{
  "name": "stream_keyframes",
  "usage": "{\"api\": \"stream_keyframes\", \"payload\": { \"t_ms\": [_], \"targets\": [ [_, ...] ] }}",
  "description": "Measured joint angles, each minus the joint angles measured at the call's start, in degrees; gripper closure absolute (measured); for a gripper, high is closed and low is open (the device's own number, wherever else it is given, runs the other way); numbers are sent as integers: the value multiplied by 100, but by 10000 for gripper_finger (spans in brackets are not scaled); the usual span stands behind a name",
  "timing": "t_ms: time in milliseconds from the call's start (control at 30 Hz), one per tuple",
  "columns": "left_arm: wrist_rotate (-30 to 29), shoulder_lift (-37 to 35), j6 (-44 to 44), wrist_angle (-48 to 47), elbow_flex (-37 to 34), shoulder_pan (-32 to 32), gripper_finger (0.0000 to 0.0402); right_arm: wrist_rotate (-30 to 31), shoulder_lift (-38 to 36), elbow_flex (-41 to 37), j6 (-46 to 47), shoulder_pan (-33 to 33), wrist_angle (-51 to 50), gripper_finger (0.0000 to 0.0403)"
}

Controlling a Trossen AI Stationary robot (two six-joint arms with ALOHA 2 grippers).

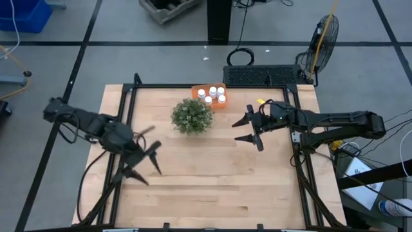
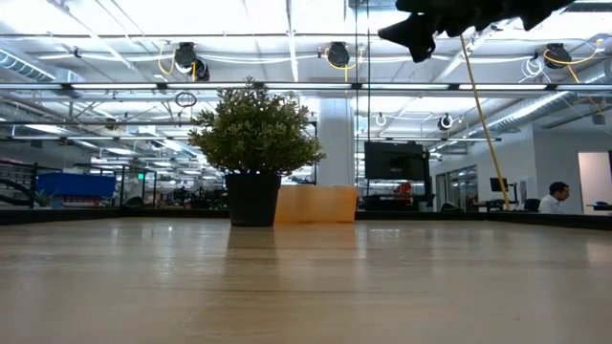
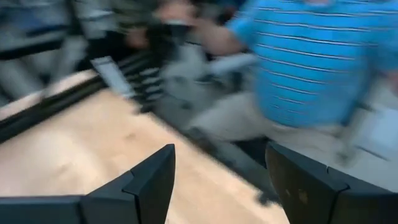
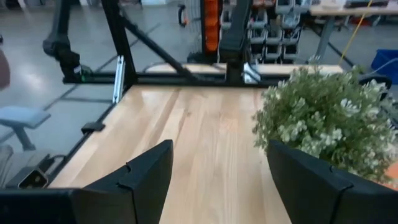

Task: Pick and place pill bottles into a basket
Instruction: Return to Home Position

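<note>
Several small white pill bottles (image 1: 213,95) stand upright inside the orange basket (image 1: 197,88), which sits on the table at its far edge, just behind the potted plant. In the low view the basket (image 2: 320,204) shows behind the plant pot. My left gripper (image 1: 147,166) is open and empty over the table's left part, near its middle depth. My right gripper (image 1: 248,129) is open and empty, raised above the table to the right of the plant; its fingers show in its wrist view (image 4: 217,180). My left fingers also show wide apart in the left wrist view (image 3: 221,186).
A bushy green potted plant (image 1: 192,116) stands on the table in front of the basket, close to my right gripper. Black frame rails (image 1: 126,122) run along the table's left and right sides. A person in a blue striped shirt (image 3: 317,56) sits beyond the table.
</note>
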Motion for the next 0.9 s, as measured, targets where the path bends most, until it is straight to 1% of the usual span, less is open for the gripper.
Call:
{"api": "stream_keyframes", "payload": {
  "t_ms": [100,167,233,267,333,400,467,567,667,767,900],
  "targets": [
    [-1045,-816,-554,1151,-1305,-219,146,0,-6,-179,7,0,321,151],
    [-1523,-1261,-950,1937,-2140,-367,146,2,-2,-242,40,0,438,151],
    [-1881,-1590,-1209,2780,-2852,-490,146,0,-6,-248,148,0,475,151],
    [-1979,-1724,-1266,3105,-3189,-546,146,0,-7,-248,185,0,476,151],
    [-1989,-1904,-1273,3648,-3731,-689,146,1,-4,-248,228,-2,466,151],
    [-1983,-2115,-1271,4082,-4182,-815,146,1,-6,-250,239,-2,484,151],
    [-2152,-2273,-1328,4507,-4551,-967,146,0,-7,-248,239,-2,505,151],
    [-2350,-2574,-1352,4309,-4855,-1127,146,1,-7,-249,199,-2,505,151],
    [-2447,-2928,-1165,4036,-4936,-1142,146,1,-7,-248,182,-1,550,151],
    [-2441,-3233,-1087,3717,-4946,-1075,146,2,-7,-248,248,-1,562,151],
    [-2257,-3656,-942,3287,-4948,-996,146,2,-7,-248,258,20,577,151]
  ]
}}
